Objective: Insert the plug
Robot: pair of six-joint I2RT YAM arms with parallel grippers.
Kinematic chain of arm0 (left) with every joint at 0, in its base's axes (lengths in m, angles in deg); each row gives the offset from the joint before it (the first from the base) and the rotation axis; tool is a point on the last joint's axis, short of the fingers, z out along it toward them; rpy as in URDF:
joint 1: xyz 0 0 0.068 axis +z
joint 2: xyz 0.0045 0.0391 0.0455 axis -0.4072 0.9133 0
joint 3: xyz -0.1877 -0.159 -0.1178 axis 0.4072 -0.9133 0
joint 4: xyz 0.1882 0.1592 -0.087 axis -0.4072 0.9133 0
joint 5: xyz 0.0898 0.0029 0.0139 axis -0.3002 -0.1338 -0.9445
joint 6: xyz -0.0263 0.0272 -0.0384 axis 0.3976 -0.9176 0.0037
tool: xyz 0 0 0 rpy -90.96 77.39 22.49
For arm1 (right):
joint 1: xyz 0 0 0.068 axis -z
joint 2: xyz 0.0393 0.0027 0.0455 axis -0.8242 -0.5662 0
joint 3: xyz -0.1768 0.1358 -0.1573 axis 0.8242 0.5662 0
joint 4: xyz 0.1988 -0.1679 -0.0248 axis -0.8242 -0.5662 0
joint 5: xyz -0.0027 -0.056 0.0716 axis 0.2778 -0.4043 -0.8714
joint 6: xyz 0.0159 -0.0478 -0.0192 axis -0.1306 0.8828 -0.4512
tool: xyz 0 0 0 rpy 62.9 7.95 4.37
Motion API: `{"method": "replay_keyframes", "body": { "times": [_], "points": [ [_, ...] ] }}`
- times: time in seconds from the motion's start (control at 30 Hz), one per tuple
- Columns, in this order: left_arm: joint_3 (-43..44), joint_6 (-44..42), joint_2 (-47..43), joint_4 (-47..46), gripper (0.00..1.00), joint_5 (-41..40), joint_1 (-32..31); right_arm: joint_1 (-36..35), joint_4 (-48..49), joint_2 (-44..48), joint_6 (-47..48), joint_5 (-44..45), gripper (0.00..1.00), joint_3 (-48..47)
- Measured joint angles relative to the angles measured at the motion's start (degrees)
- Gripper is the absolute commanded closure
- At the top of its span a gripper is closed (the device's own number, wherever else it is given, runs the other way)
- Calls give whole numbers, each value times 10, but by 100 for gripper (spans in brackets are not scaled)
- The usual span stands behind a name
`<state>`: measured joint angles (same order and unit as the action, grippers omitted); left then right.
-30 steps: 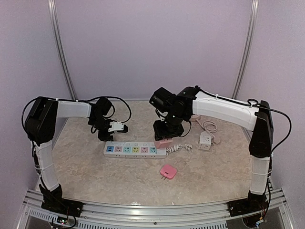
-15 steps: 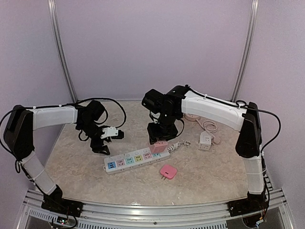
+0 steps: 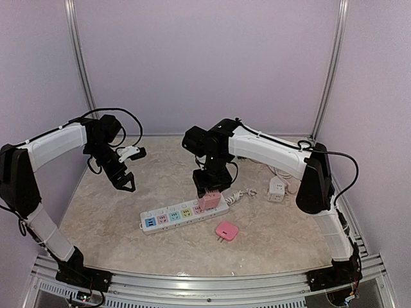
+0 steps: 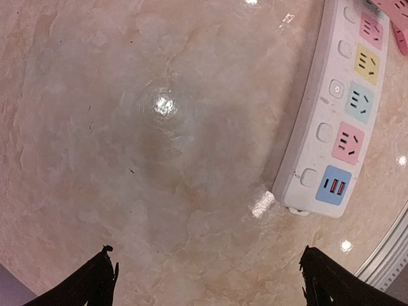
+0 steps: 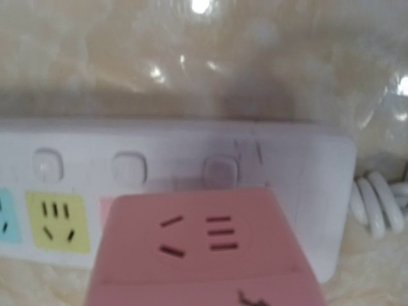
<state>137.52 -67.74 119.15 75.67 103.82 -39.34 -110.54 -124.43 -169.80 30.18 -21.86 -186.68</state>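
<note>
- Jaws of left gripper [image 4: 204, 287] stood wide apart with nothing between them, above bare table [image 4: 127, 159] and to the left of strip [image 3: 183, 215].
- Right gripper [image 3: 210, 187] was clamped on pink plug [image 5: 204, 248].
- Plug sat over strip's right end, covering the last socket. Its prongs were hidden, so I could not tell if it was seated.
- Strip lay slanted mid-table.
- Loose pink adapter [image 3: 226, 231] lay near strip's front edge, not touching it.
- White cube [image 3: 276, 189] and coiled cord [image 3: 241, 196] lay right of strip.
</note>
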Motion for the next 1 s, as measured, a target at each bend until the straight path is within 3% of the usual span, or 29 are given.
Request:
{"method": "replay_keyframes", "body": {
  "times": [0.2,1.0],
  "points": [
    [-51,49,-27,-2,1,-54,0,0,-2,-17,-2,6,100,-14],
    [-82,85,-41,-31,1,-58,-3,-20,-11,-34,-15,59,100,-63]
  ]
}}
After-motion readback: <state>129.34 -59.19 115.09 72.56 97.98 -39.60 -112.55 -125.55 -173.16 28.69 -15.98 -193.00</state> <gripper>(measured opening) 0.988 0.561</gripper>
